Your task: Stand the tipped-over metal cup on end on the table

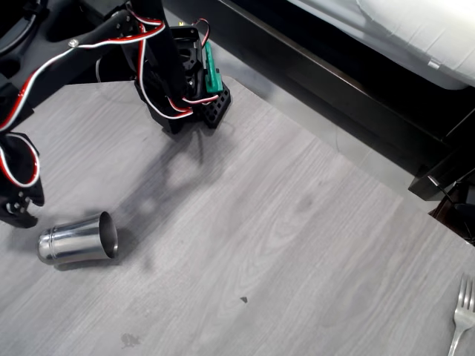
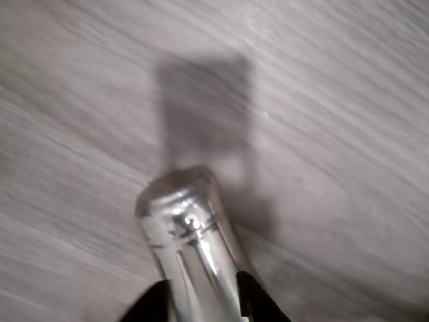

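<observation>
The metal cup (image 1: 78, 239) is lying tipped over on the table (image 1: 297, 222), near the left side of the overhead view. Its open rim is facing right and its rounded closed base is pointing left. The cup is casting a soft shadow on the grey wood grain just below and to its right. The gripper (image 1: 21, 211) is reaching in from the left edge of that view, trailing red and white wires. It is sitting just up and left of the cup's base, with a small strip of table showing between the two. The arm's black base is standing at the far edge of the table, well apart from the cup. In the wrist view (blurred throughout) the cup (image 2: 187, 236) is running up the middle from the near edge. Its closed base is pointing away from the camera, and a dark blocky shadow is lying on the table beyond it. The gripper (image 2: 202, 298) is showing its two black fingers (image 2: 153, 313) only slightly apart, higher than the cup's body. They are not touching the metal. A silver fork (image 1: 462, 319) is lying at the near right corner of the table, far from the cup. A small dark speck (image 1: 243, 300) is sitting on the table near the middle of the near edge.
</observation>
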Controlling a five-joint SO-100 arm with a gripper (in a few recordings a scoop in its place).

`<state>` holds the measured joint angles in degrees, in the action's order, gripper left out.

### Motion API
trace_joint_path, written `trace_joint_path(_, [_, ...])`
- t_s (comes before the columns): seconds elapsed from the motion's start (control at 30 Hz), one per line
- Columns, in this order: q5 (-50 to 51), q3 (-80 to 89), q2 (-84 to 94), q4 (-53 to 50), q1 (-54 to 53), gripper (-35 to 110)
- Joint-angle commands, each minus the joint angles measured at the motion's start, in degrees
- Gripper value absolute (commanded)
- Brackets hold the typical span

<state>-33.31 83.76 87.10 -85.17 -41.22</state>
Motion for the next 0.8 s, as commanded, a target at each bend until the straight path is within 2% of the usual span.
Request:
trace_joint_path(0.0, [-2.02, -2.37, -0.79, 1.67, -0.53, 24])
trace_joint_path(0.13, [-8.61, -1.85, -3.69, 1.05, -0.62, 34])
trace_joint_path(0.77, [-12.66, -1.85, -14.33, 6.06, -0.79, 34])
